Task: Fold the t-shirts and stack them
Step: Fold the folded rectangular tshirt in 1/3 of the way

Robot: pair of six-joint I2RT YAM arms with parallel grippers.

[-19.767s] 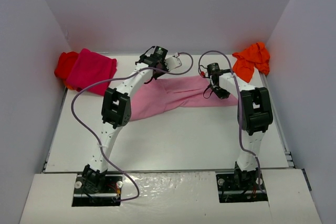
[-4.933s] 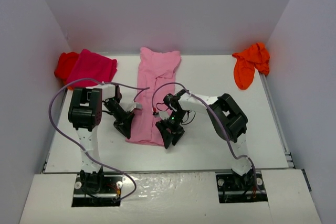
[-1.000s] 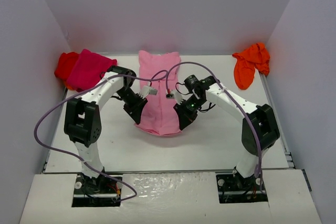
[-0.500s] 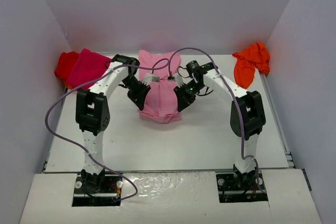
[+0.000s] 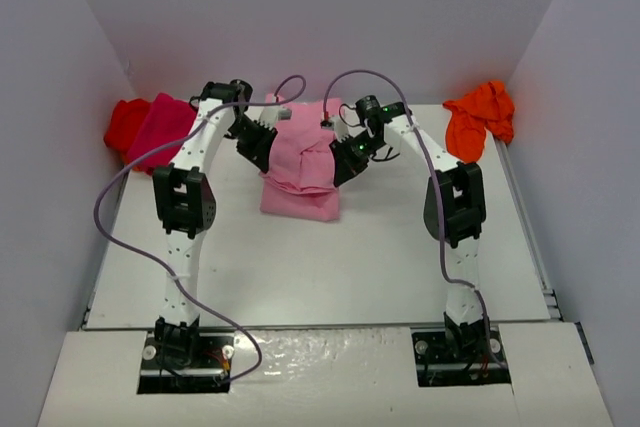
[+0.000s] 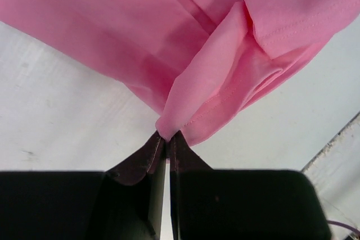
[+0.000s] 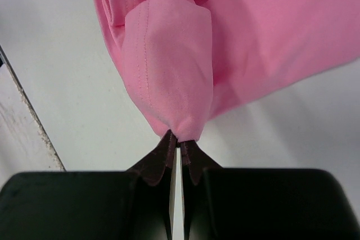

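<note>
at the wrists, left gripper (image 6: 167, 137) and right gripper (image 7: 179, 139) each pinch a stitched hem of the soft light pink t-shirt (image 5: 300, 197); overhead alone shows its folded rectangle.

The white table (image 5: 300, 267) carries four shirts. The pink shirt (image 5: 300, 195) lies folded at the far middle. The magenta shirt (image 5: 163, 129) lies in the far left corner, overlapping the red shirt (image 5: 122, 124) beside it. The orange shirt (image 5: 476, 117) lies crumpled in the far right corner.
</note>
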